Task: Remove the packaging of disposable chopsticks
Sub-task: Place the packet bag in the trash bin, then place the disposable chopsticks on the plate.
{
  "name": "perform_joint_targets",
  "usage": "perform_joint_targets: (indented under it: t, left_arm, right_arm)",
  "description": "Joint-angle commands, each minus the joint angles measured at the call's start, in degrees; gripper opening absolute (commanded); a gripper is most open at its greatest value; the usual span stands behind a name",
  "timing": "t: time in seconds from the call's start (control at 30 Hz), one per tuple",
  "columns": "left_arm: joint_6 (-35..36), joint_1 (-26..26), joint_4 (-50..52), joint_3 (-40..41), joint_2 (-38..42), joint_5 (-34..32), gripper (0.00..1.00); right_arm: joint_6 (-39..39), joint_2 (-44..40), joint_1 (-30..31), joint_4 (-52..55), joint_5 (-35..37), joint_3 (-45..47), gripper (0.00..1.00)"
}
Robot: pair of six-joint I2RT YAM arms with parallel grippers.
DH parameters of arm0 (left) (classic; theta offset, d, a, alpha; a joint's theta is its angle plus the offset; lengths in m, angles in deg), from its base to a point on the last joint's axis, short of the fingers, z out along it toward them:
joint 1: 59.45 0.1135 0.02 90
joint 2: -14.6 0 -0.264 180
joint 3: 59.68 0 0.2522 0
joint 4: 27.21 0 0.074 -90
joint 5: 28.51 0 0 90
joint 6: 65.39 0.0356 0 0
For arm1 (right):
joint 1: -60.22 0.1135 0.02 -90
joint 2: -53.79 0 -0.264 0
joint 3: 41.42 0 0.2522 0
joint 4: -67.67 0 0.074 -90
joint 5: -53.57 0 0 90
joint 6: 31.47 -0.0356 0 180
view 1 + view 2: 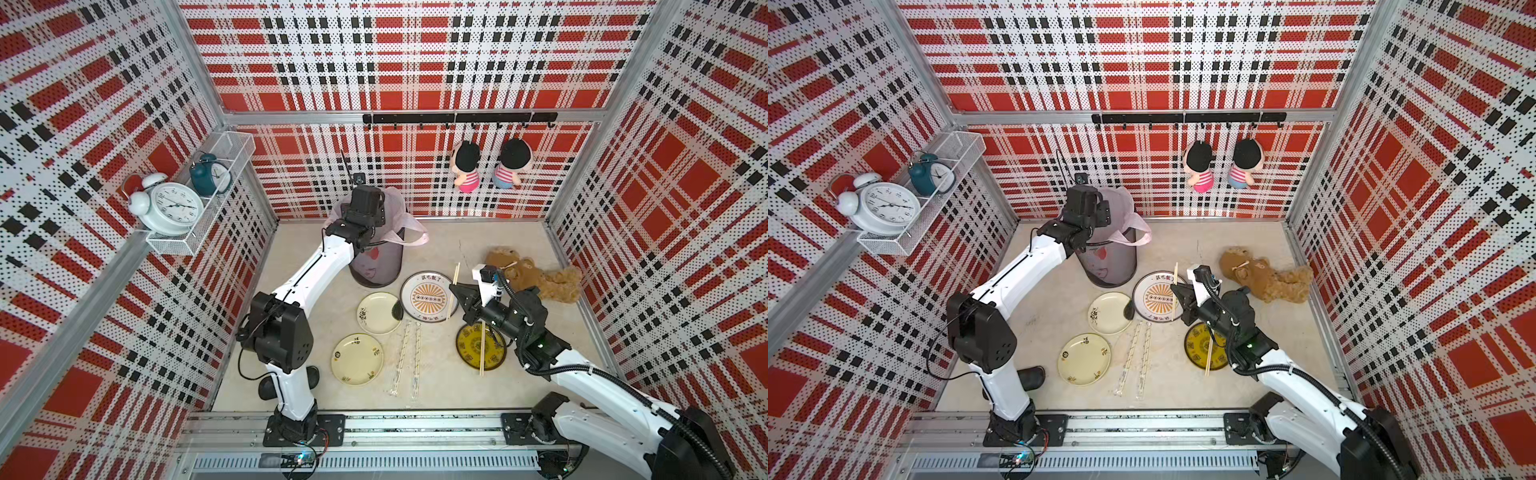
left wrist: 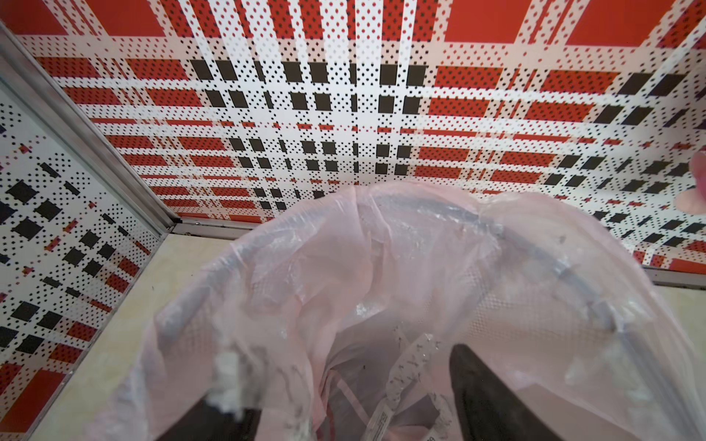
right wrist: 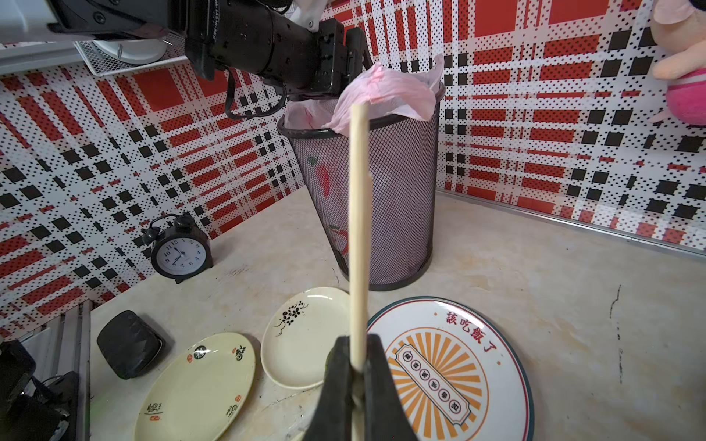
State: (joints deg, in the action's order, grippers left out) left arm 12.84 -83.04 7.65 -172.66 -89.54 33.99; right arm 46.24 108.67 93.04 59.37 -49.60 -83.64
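Your right gripper (image 1: 454, 286) holds chopsticks (image 1: 456, 271) over the striped plate (image 1: 405, 286), and two wrapped sleeves (image 1: 401, 357) lie on the surface (image 1: 457, 386).

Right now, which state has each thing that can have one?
mesh bin, upright, pink liner inside.
left tool, open above the bin.
right tool, shut on bare chopsticks.
discarded sleeve, loose inside the liner.
two sleeves, unopened, on the table.
loose chopsticks, unwrapped, across the dark plate.
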Motion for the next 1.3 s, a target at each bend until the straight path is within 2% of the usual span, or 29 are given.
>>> perform_joint_targets:
  t: [0.0,0.1,0.2,0.33,0.43,0.57,0.77,0.9,1.07,1.17,1.27]
  left_arm:
    - [-0.3,-0.7,-0.7,1.1,3.7,-0.2,0.82]
    - [-0.4,-1.0,-1.8,2.4,5.6,0.0,0.88]
    - [-0.3,-1.7,-4.1,5.3,8.6,0.0,1.00]
    - [0.1,-1.8,-6.8,8.4,11.4,2.8,0.98]
    - [-0.1,-2.2,-7.2,10.0,13.1,2.5,0.99]
    - [-0.1,-4.7,-10.4,16.3,19.1,3.0,0.99]
    - [-1.6,-11.8,-18.1,30.4,32.1,4.0,0.98]
    - [-1.0,-20.8,-20.0,37.6,37.0,-0.4,0.99]
    - [-1.4,-30.3,-22.5,45.7,39.3,-3.3,1.00]
    - [-2.5,-32.3,-26.7,50.3,38.2,-0.3,0.99]
    - [-3.1,-33.0,-30.2,54.0,36.0,2.3,0.99]
  right_arm:
    - [0.2,0.4,-0.3,0.2,0.1,-0.1,0.00]
    - [0.2,0.8,-0.3,0.4,0.0,-0.4,0.00]
    - [0.0,1.3,-0.3,0.4,-0.1,-0.6,0.00]
    - [-0.1,2.1,-0.3,0.7,-0.4,-1.0,0.00]
    - [-0.2,2.7,-0.3,0.9,-0.3,-1.1,0.00]
    - [-1.4,4.4,-0.4,1.4,-0.6,-2.0,0.00]
    - [-4.6,7.6,-0.5,3.0,-1.9,-4.6,0.00]
    - [-8.7,9.6,-1.0,5.2,-3.0,-6.2,0.00]
    - [-14.4,15.5,-3.8,12.1,-7.6,-10.7,0.00]
    - [-16.8,19.7,-5.7,15.9,-11.5,-13.6,0.00]
    - [-17.1,22.9,-6.3,21.7,-10.6,-16.7,0.00]
